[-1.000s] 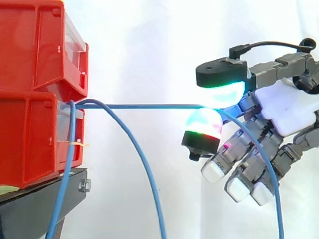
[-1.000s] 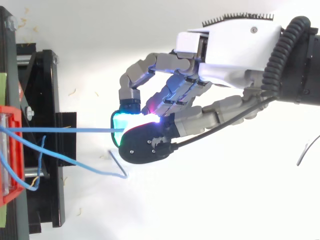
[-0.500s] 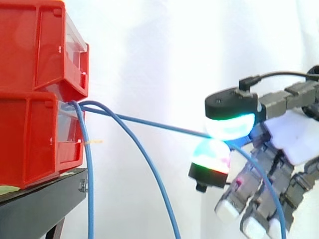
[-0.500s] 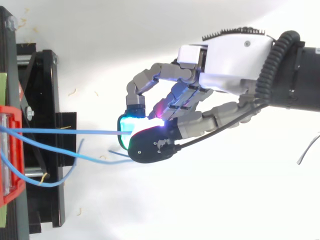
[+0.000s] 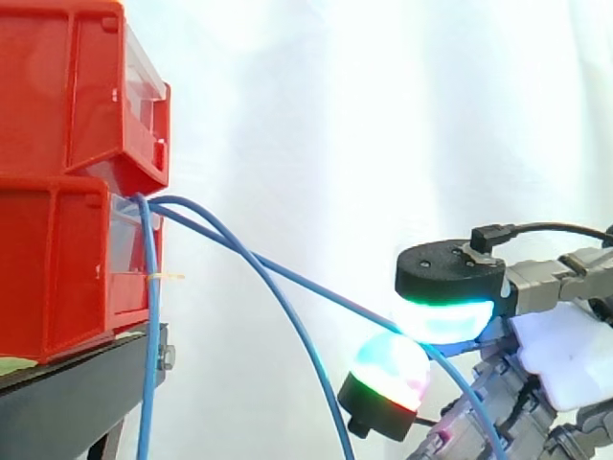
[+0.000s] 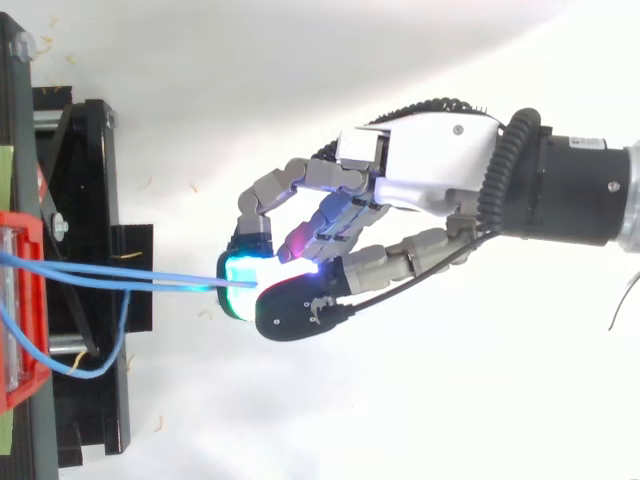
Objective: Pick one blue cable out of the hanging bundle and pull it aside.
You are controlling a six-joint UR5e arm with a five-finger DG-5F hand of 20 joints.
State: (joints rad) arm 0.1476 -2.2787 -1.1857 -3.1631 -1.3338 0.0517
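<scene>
Pinching one blue cable [image 5: 335, 299], hand [image 6: 420, 175] apart from the red bins [image 5: 57, 96].

We see the red bins [image 5: 67, 96] as moulded plastic, glossy enough to catch the light, with clear plastic fronts. The stand [image 5: 77, 398] beneath is matt black metal, with a bare steel-looking bolt [image 5: 163, 357] at its corner. The curtain [image 5: 316, 115] is soft white cloth, matt. The blue cable [image 6: 180, 283] has a smooth, slightly shiny sheath. On the hand [image 6: 420, 170] we find a smooth white plastic shell, grey metal-looking links and translucent fingertips [image 5: 445, 321] capped in matt black.
</scene>
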